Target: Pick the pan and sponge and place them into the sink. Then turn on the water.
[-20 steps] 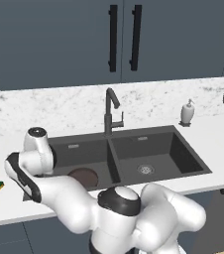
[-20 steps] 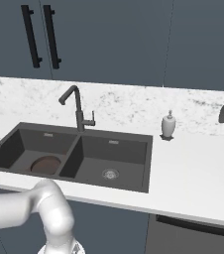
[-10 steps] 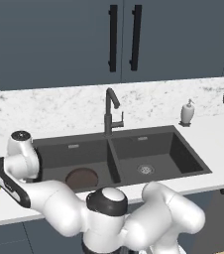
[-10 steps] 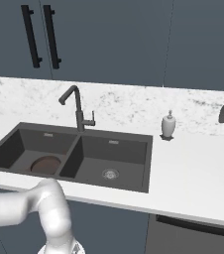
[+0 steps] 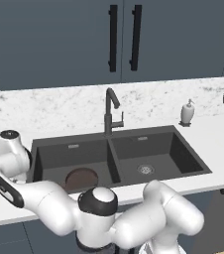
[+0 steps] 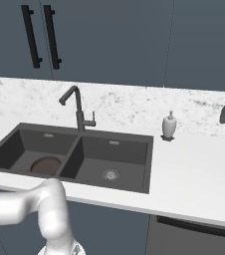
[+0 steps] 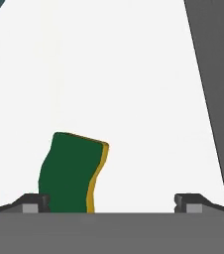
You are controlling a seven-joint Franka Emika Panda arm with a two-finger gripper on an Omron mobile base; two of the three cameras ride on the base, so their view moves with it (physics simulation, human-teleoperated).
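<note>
White table (image 7: 134, 74) spreads under the hand (image 7: 111, 201), whose fingers stand wide apart, holding nothing. The sponge (image 7: 72, 171) lies flat just ahead of the left fingertip (image 7: 34, 202), off centre between the two. The pan (image 5: 81, 179) already sits in the sink (image 5: 183, 149). Likely light, soft and squashy, the sponge should be pinched across its short sides once centred.

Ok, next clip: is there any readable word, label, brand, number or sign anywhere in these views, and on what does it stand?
None: no text can be read in any view.
Soap dispenser: plain white, no label.
Sponge: plain green over yellow, no print.
Faucet, sink and cabinet doors: bare, no markings.
</note>
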